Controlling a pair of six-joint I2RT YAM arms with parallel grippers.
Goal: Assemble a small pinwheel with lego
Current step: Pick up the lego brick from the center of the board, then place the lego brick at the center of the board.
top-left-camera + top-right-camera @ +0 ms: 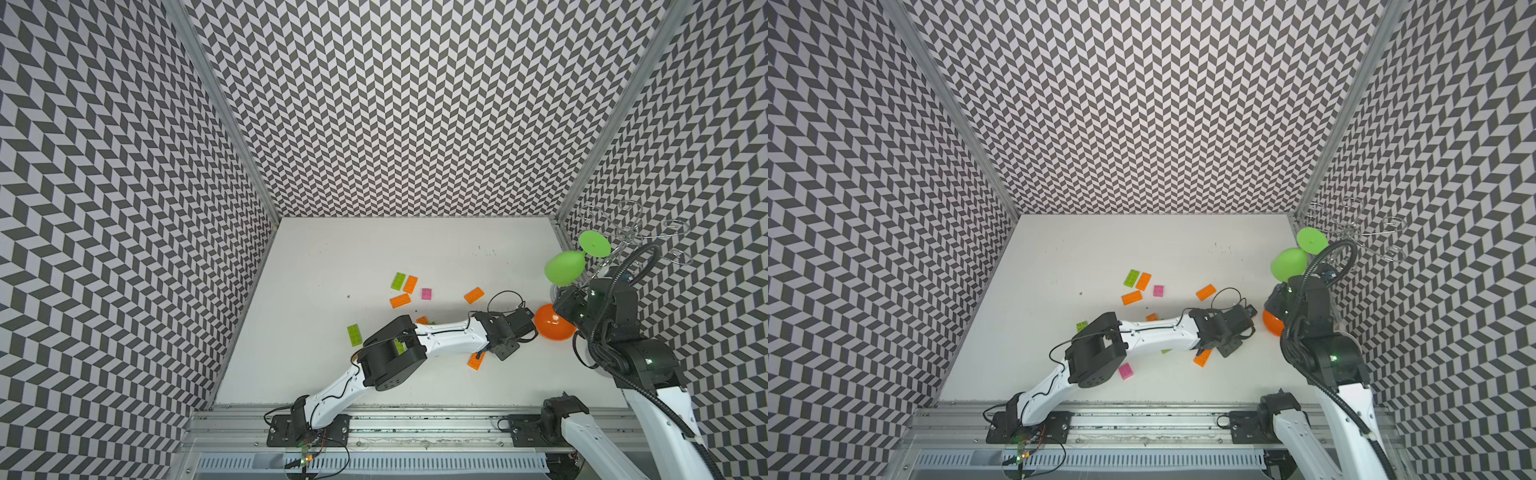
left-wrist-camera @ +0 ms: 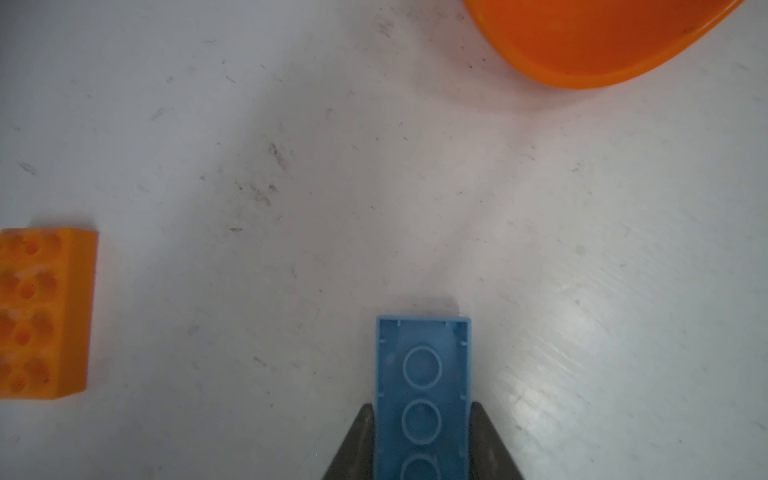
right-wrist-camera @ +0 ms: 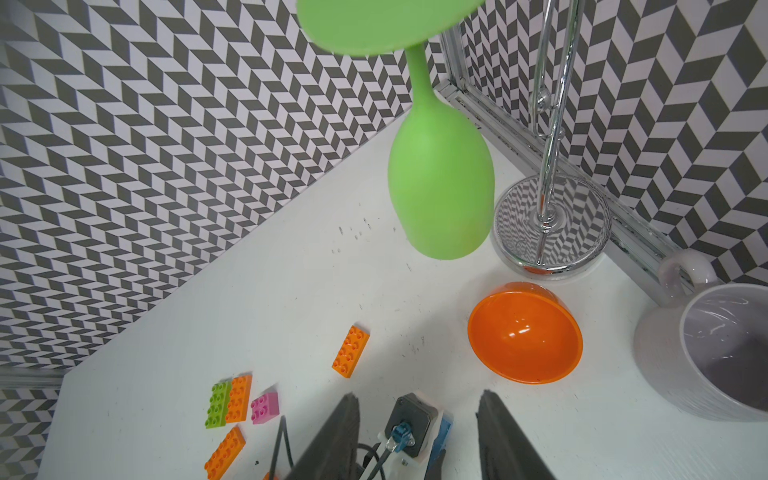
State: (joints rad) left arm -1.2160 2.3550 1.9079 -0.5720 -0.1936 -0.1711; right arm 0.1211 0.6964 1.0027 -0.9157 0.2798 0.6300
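The blue brick [image 2: 423,365], nearest the lens in the left wrist view, is clamped by its two long sides in the left tool [image 2: 422,409], which is closed on it. The hollow underside is turned toward the camera and the far half is left free of the fingers, presumably so that this end can be pressed onto the studs of another piece. Whether it is lifted clear of the desk [image 2: 291,166] cannot be told. An orange brick [image 2: 45,311] is seen lying studs-up to one side, apart from the blue one, and is judged a likely partner. Beyond both, an orange bowl [image 2: 602,37] is seen, untouched.

The right tool [image 3: 419,395] is held higher, near the bowl, with its jaws apart and nothing between them. It is judged to be waiting to steady or receive a piece.

In a top view the other pieces are found loose farther out on the desk: a lime green brick [image 1: 354,335] by the left arm's elbow, then a pink square [image 1: 427,294], then the paired bricks [image 1: 405,282], lime green and orange, laid touching side by side. No pinwheel has yet been formed, so the task is judged to be at its start.

Farthest off, in the corner, a green goblet [image 3: 440,183] is hung upside down from a chrome rack [image 3: 550,224] beside a mug [image 3: 715,353], clear of the working area.
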